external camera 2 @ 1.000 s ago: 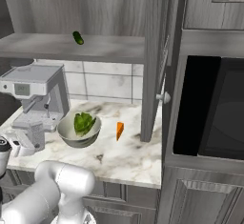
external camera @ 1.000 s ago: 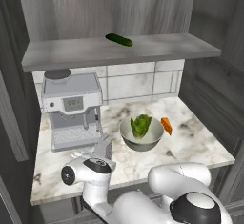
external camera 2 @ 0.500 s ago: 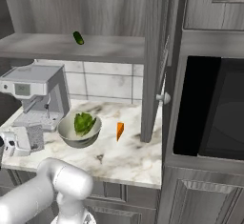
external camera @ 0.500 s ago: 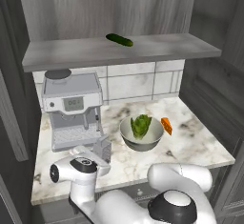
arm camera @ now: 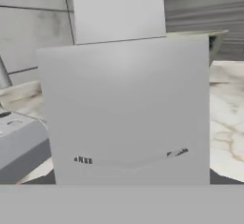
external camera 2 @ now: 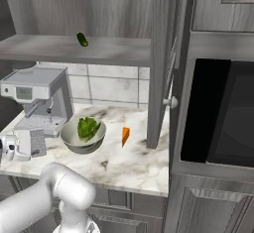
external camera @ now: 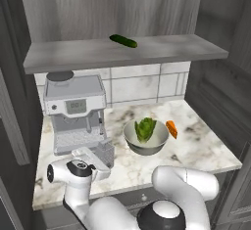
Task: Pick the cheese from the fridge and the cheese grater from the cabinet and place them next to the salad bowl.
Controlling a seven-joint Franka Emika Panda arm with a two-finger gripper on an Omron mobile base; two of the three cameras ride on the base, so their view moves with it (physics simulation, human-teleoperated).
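The cheese grater (external camera: 107, 151) is a grey speckled box standing low over the marble counter, just in front of the coffee machine and left of the salad bowl (external camera: 131, 137). My gripper (external camera: 98, 159) reaches in from the left and is shut on the grater's sides. The right base view shows the grater (external camera 2: 37, 143) beside my gripper (external camera 2: 24, 145). Up close in the hand view, the grater's flat face (arm camera: 124, 108) covers almost everything. The cheese (external camera: 171, 128), a small orange wedge, lies on the counter right of the bowl (external camera 2: 69, 140). The cabinet shelf (external camera: 147, 50) hangs above. The fridge is out of view.
A grey coffee machine (external camera: 73, 106) stands at the back left of the counter. A dark green elongated vegetable (external camera: 123, 40) lies on the shelf. A dark oven front (external camera 2: 223, 113) and a cabinet post (external camera 2: 158, 78) close off the right side.
My hand and wrist have swung to the left along the counter's front. The grater has stayed close by the coffee machine, and the bowl and cheese have not moved.
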